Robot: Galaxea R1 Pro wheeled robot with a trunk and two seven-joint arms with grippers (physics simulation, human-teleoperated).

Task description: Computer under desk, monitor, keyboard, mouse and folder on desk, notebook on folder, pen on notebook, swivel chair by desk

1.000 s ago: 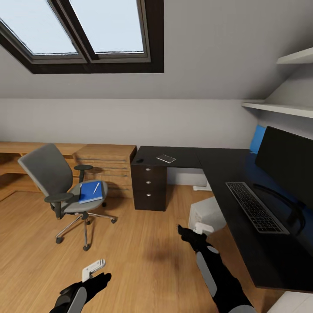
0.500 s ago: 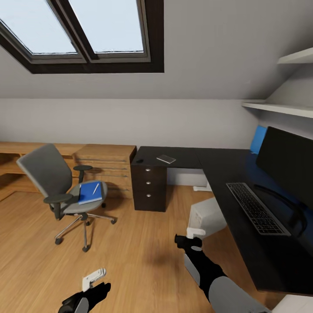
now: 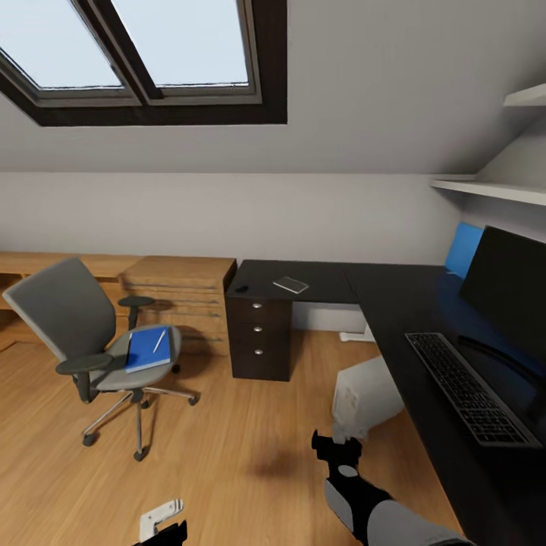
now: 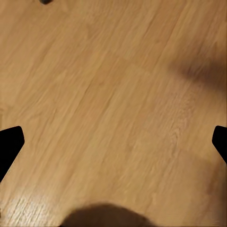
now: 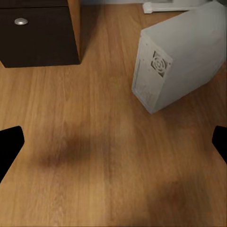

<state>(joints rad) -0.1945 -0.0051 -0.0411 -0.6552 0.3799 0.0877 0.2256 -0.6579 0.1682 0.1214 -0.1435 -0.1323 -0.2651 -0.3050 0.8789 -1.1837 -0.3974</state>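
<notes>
On swivel chair (image 3: 83,334), folder (image 3: 147,349), pen (image 3: 159,340), unlabelled

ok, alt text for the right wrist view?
A white-grey computer tower stands on a wooden floor, with a black desk drawer unit nearby. The open gripper's dark fingertips frame the edges.

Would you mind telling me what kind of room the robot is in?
Probably an attic home office: sloped ceiling with skylights, an L-shaped black desk with monitor, and a swivel chair.
</notes>
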